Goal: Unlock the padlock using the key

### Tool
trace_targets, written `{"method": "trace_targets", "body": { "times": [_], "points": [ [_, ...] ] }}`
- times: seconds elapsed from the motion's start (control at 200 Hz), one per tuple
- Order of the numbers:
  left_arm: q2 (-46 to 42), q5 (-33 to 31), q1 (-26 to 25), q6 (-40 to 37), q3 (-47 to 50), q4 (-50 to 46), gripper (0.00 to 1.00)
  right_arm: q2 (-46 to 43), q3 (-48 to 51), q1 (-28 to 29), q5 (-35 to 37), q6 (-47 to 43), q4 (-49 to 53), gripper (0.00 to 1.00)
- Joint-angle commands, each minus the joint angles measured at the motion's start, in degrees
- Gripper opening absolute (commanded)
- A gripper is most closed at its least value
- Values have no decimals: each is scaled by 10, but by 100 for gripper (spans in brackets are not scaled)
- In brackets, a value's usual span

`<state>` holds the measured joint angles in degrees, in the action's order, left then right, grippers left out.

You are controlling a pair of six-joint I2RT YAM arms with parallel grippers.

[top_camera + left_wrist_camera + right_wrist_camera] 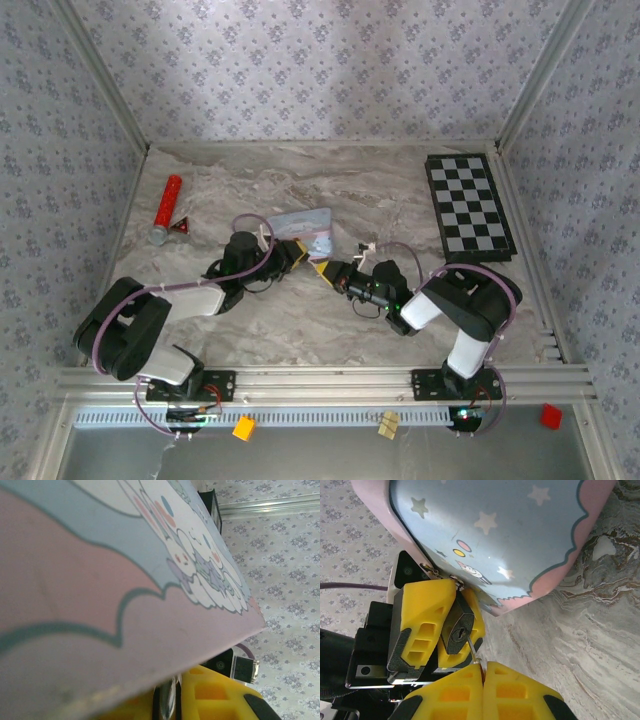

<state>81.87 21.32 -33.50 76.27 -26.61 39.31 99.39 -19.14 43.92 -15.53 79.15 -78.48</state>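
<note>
The dark padlock (458, 625) sits clamped between the yellow fingers (422, 615) of my left gripper (300, 256), keyhole facing the right wrist camera. My right gripper (482, 672) is shut on the key (471, 647). The key's thin blade points up, and its tip touches the padlock's face at the keyhole's lower right edge. I cannot tell whether the tip is inside the keyhole. In the left wrist view, a silvery part of the padlock (172, 700) shows between the fingers of my left gripper (175, 690). From above, my right gripper (328, 272) meets the left one tip to tip.
A pale blue and pink tin (303, 228) lies just behind both grippers and looms close over them (490, 535) (100, 580). A red cylinder (167, 208) and a small red triangular piece (183, 227) lie at the far left. A chessboard (470, 205) lies at the back right.
</note>
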Motion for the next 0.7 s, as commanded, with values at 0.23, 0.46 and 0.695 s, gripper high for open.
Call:
{"method": "trace_targets", "body": {
  "times": [0.23, 0.46, 0.695],
  "points": [
    [-10, 16, -1, 7, 7, 66, 0, -18, -9, -4, -5, 11, -14, 0],
    [-1, 17, 8, 13, 13, 95, 0, -23, -7, -4, -7, 9, -14, 0],
    [-12, 21, 8, 10, 8, 91, 0, -22, -10, -2, -6, 8, -14, 0]
  ]
}}
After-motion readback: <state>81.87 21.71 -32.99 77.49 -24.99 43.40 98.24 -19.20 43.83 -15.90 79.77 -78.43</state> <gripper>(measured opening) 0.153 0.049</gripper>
